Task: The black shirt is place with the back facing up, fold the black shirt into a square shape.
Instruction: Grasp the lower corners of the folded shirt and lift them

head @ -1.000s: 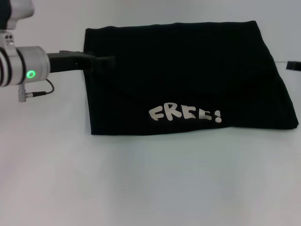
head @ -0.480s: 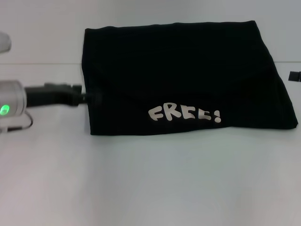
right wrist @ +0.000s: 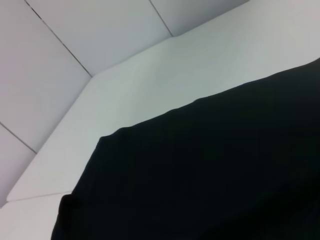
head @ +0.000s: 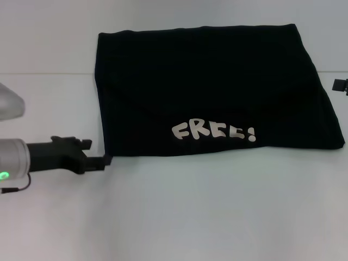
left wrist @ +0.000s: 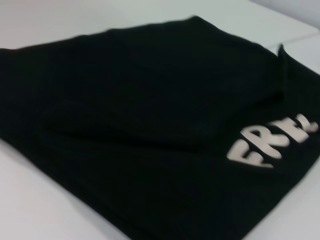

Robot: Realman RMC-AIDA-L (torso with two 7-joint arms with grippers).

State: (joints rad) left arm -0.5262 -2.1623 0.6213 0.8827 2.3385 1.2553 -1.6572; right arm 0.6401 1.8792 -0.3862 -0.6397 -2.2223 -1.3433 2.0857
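On the white table, the black shirt lies folded, "FREE!" print up; left gripper jaws open.

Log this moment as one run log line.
shirt: folded, flat on table, FREE! print up | left end effector: at shirt's near left corner | right end effector: at shirt's right edge

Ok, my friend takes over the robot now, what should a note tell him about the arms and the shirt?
Left gripper: at the near left corner of the black shirt, low on the white table.
Right gripper: just a tip showing past the shirt's right edge.
Shirt: lies flat, folded into a rough rectangle, white "FREE!" print facing up.
Left to do: probably one more fold to square it.
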